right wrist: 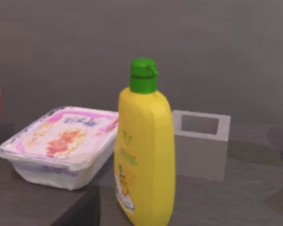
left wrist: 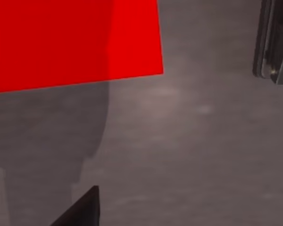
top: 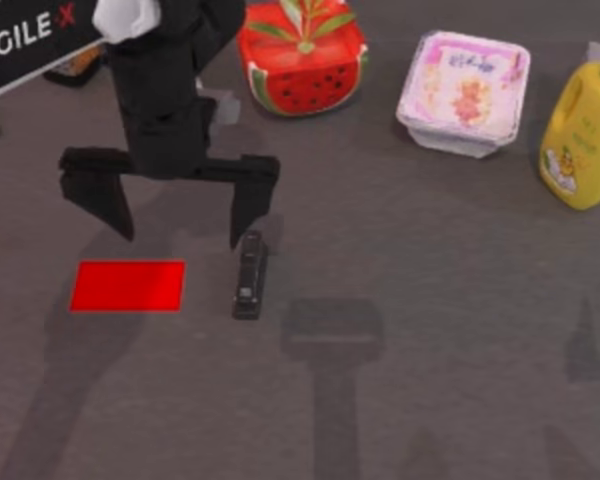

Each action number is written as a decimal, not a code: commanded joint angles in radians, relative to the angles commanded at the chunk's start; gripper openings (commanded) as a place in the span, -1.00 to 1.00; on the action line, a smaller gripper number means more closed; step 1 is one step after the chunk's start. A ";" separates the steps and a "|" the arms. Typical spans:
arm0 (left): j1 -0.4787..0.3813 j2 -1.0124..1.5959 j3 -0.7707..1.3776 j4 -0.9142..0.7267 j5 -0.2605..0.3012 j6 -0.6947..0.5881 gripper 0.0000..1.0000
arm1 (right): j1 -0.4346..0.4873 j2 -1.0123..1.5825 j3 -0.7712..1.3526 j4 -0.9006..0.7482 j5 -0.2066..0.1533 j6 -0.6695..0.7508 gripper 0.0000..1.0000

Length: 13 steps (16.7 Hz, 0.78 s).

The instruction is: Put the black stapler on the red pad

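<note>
Overhead, the left gripper (top: 180,225) hangs with its 2 fingers (top: 248,210) spread wide, above the grey surface (top: 430,300). Just right of the red pad (top: 128,286) lies the black stapler (top: 250,275), apart from it, below the right fingertip.
</note>
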 joint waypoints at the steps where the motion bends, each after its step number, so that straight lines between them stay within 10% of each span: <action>1: -0.010 0.061 0.083 -0.022 -0.005 -0.017 1.00 | 0.000 0.000 0.000 0.000 0.000 0.000 1.00; 13: -0.045 0.285 0.446 -0.058 -0.037 -0.097 1.00 | 0.000 0.000 0.000 0.000 0.000 0.000 1.00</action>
